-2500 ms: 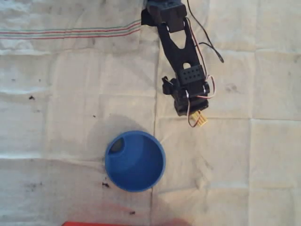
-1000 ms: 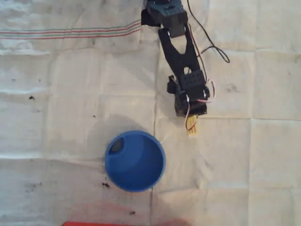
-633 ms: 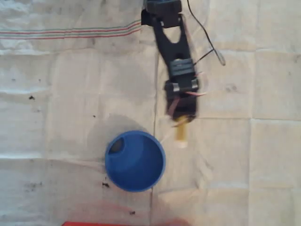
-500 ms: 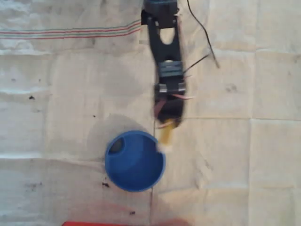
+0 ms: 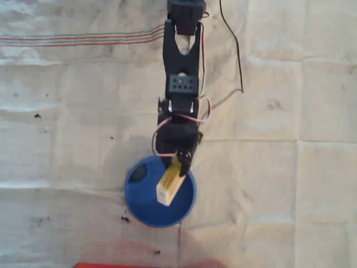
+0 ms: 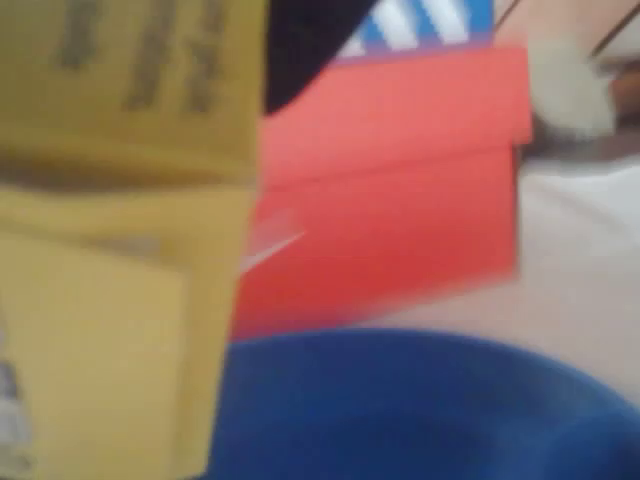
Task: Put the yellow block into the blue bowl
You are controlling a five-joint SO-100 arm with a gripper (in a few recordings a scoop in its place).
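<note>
In the overhead view the black arm reaches down from the top edge, and my gripper (image 5: 177, 163) is shut on the yellow block (image 5: 169, 182). The block hangs tilted over the opening of the blue bowl (image 5: 146, 204), its free end above the bowl's middle. A small dark patch lies inside the bowl near its upper left rim. In the wrist view the yellow block (image 6: 110, 240) looms large and blurred on the left, with the blue bowl's rim (image 6: 420, 400) curving below it.
The table is covered by a creased white cloth (image 5: 290, 184) with thin red stripes at the top left. A red box (image 6: 390, 200) stands beyond the bowl; its edge (image 5: 128, 265) shows at the overhead view's bottom. Loose wires (image 5: 234, 50) trail by the arm.
The arm has swung left and stretched forward, carrying the yellow block from right of the bowl to over its opening. The bowl has not moved.
</note>
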